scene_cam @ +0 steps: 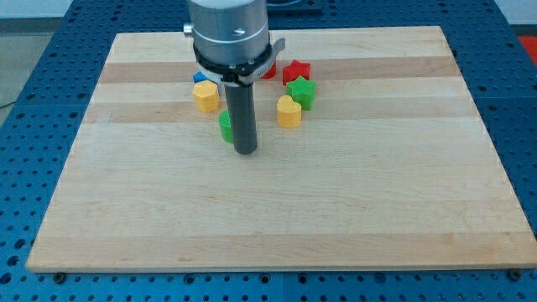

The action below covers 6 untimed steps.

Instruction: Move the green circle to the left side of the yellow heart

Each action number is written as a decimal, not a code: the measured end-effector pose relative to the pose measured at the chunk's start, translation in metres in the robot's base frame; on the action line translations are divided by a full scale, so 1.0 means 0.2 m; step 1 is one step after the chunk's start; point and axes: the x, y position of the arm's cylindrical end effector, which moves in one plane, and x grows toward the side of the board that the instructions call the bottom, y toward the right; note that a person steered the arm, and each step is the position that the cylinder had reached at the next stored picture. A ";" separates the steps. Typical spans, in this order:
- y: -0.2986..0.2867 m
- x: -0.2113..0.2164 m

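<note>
The green circle [225, 126] lies near the board's middle, mostly hidden behind my rod; only its left edge shows. My tip [245, 151] rests on the board just right of and below it, touching or nearly touching. The yellow heart [289, 111] lies to the right of the rod, a short gap away. The green circle is on the heart's left, with the rod between them.
A yellow hexagon-like block [206, 96] sits up-left of the green circle, with a blue block [201, 77] behind it. A green star [301, 91] and a red star [296, 71] lie above the heart. A red block [268, 69] is partly hidden by the arm. The wooden board [268, 210] lies on a blue table.
</note>
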 end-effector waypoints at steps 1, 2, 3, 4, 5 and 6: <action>-0.12 0.03; -0.24 0.03; -0.27 -0.06; -0.26 -0.24; -0.26 -0.28; -0.26 -0.18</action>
